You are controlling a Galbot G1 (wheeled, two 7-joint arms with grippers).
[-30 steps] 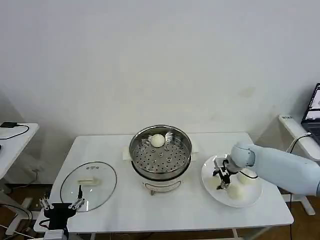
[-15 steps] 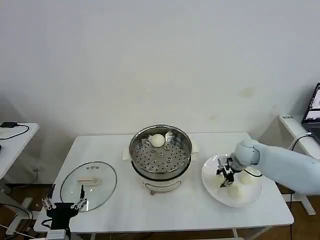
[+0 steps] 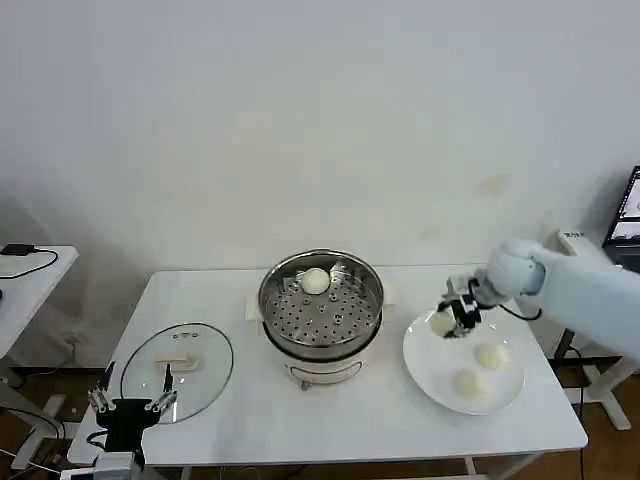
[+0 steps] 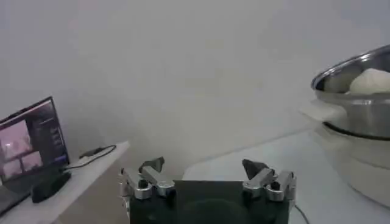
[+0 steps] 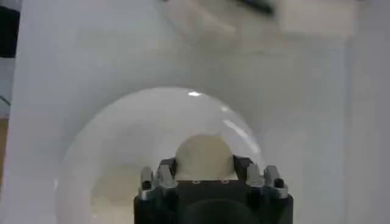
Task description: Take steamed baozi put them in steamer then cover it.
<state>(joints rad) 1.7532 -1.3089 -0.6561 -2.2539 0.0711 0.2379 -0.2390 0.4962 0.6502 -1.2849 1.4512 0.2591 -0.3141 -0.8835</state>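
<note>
My right gripper (image 3: 447,320) is shut on a steamed baozi (image 3: 441,322) and holds it in the air above the left edge of the white plate (image 3: 425,362); the right wrist view shows the same off-white baozi (image 5: 204,156) clamped between the fingers. Two more baozi (image 3: 491,354) (image 3: 468,381) lie on the plate. The shiny steamer (image 3: 321,304) stands at the table's middle with one baozi (image 3: 315,281) on its perforated tray. My left gripper (image 3: 132,405) hangs open off the table's front left corner, next to the glass lid (image 3: 177,358).
The glass lid lies flat on the table's left part. A small side table (image 3: 25,280) with a black cable stands at far left. A white desk with a laptop (image 3: 625,225) is at far right. Bare tabletop lies in front of the steamer.
My right gripper has risen from the plate with a baozi in it and moved up and slightly back; two baozi stay on the plate. The left gripper has barely shifted.
</note>
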